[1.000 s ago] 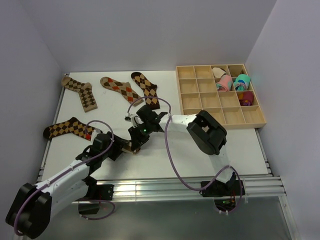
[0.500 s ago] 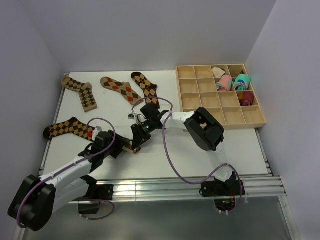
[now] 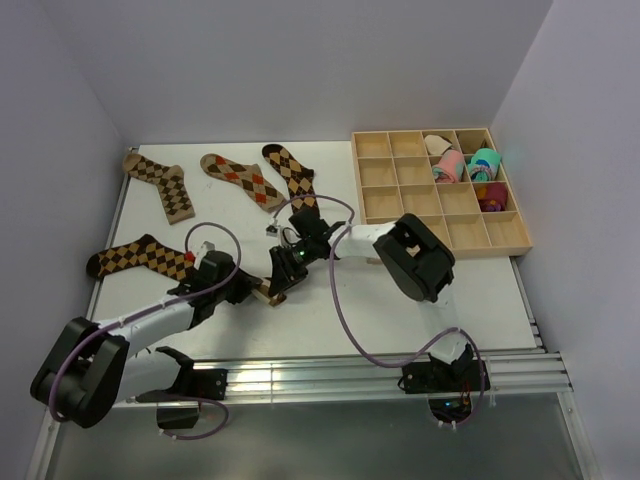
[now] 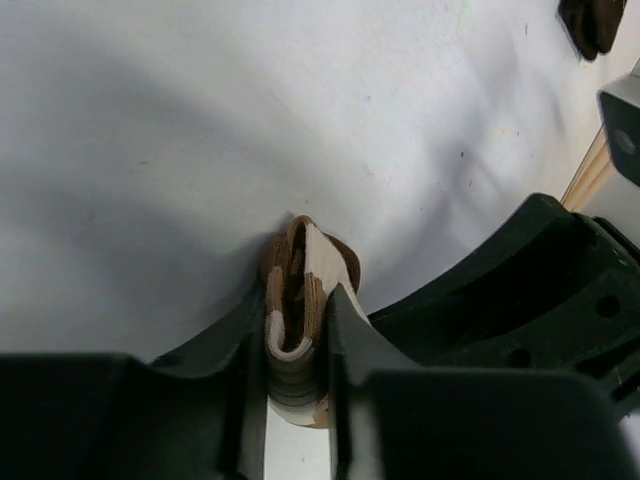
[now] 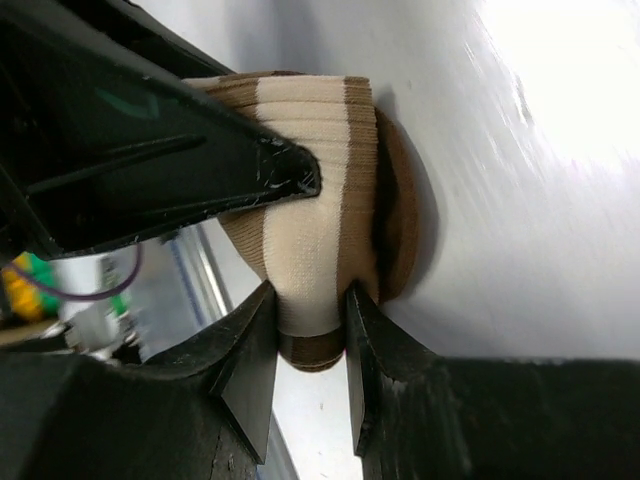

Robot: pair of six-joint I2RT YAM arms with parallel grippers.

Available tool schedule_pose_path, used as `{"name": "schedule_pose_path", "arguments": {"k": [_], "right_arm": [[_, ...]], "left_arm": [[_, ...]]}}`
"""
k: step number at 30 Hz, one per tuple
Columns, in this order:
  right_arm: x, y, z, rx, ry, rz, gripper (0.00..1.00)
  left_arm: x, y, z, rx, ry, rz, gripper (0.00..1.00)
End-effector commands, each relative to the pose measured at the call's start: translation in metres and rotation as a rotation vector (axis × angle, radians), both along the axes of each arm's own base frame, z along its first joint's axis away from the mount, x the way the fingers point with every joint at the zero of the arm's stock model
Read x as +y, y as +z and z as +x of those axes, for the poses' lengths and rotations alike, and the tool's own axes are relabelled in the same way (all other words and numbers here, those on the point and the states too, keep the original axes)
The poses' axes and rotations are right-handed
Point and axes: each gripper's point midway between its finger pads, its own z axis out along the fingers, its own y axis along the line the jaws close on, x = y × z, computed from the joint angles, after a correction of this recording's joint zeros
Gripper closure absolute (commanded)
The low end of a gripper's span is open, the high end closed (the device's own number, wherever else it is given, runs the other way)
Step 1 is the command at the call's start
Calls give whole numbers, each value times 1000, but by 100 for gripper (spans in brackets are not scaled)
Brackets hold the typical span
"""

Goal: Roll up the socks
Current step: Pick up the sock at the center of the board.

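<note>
A brown-and-cream striped sock, rolled into a stubby bundle, lies on the white table between both grippers. The left wrist view shows my left gripper shut on the bundle, its fingers pressing both sides. From the other side my right gripper is shut on the same bundle's cream band. From above, the left gripper and right gripper meet at the roll. Several flat argyle socks lie behind: one far left, one, one, one near the left edge.
A wooden compartment tray stands at the back right, with pink and teal rolled bundles in its far cells. Walls close in the table on the left, back and right. Purple cables loop over both arms.
My left gripper has closed from wide open onto the striped roll, and its arm has stretched further toward it. The right gripper keeps its hold, shifted slightly.
</note>
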Motion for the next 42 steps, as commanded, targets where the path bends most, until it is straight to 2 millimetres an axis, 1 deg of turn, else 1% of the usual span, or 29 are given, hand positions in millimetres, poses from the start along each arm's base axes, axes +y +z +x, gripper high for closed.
{"name": "schedule_pose_path", "arguments": {"k": [1,2,3,4,5,7,8,10,11,12,13,16,17,18,20,21,24,25,28,31,35,36,38,39,40,42], "right_arm": [[-34,-17,20,-222,-131,-181,74],[-38,-11,30,-309,-176,-207,68],[-45,-9,30,-353,-199,-225,63],[-46,2,37,-417,-230,-215,55],[-52,19,44,-525,-274,-227,51],[-53,40,52,-644,-324,-208,42],[-59,48,49,-721,-335,-232,40],[-52,67,54,-838,-367,-189,33],[-47,71,41,-885,-326,-170,30],[-48,74,45,-933,-347,-188,28],[-46,77,44,-972,-332,-184,27],[-35,80,38,-1059,-320,-197,22],[-31,81,37,-1085,-303,-197,21],[-23,75,30,-1105,-270,-203,21],[-18,75,32,-1157,-259,-226,21],[-12,68,27,-1173,-239,-236,21],[-5,66,27,-1227,-237,-269,21],[1,60,21,-1243,-212,-275,21],[7,54,17,-1264,-210,-292,21],[10,34,13,-1269,-190,-329,21],[7,16,16,-1277,-180,-383,22],[5,7,17,-1277,-168,-405,23],[3,-2,17,-1273,-157,-432,25],[-1,-13,17,-1269,-143,-464,26],[-2,-17,16,-1262,-139,-476,27],[-7,-30,14,-1252,-121,-507,31]], "left_arm": [[5,-19,-13,84,-65,96,83],[3,-16,-9,85,-72,98,85],[2,-15,-9,88,-90,106,88],[1,-18,-9,105,-101,114,88],[-1,-16,-7,111,-111,119,89],[-6,-16,-4,126,-142,131,91],[-6,-18,-5,142,-153,140,91],[-7,-23,-5,163,-174,159,92],[-8,-20,-3,163,-186,170,92],[-9,-23,-5,184,-202,170,92],[-12,-19,-1,178,-209,168,92],[-14,-22,-4,208,-239,179,92],[-16,-19,-1,207,-247,178,92],[-16,-21,-1,220,-253,181,92],[-21,-18,1,223,-270,174,92],[-21,-20,1,231,-274,177,92],[-24,-20,1,246,-292,176,91],[-25,-19,3,246,-295,176,91],[-27,-19,3,251,-304,173,91],[-27,-18,4,251,-309,173,91],[-29,-17,3,251,-320,169,91],[-29,-18,2,254,-321,169,91],[-30,-18,2,255,-330,164,91],[-30,-18,2,255,-331,163,91],[-31,-18,1,257,-334,162,91],[-32,-19,0,259,-345,157,91]]}}
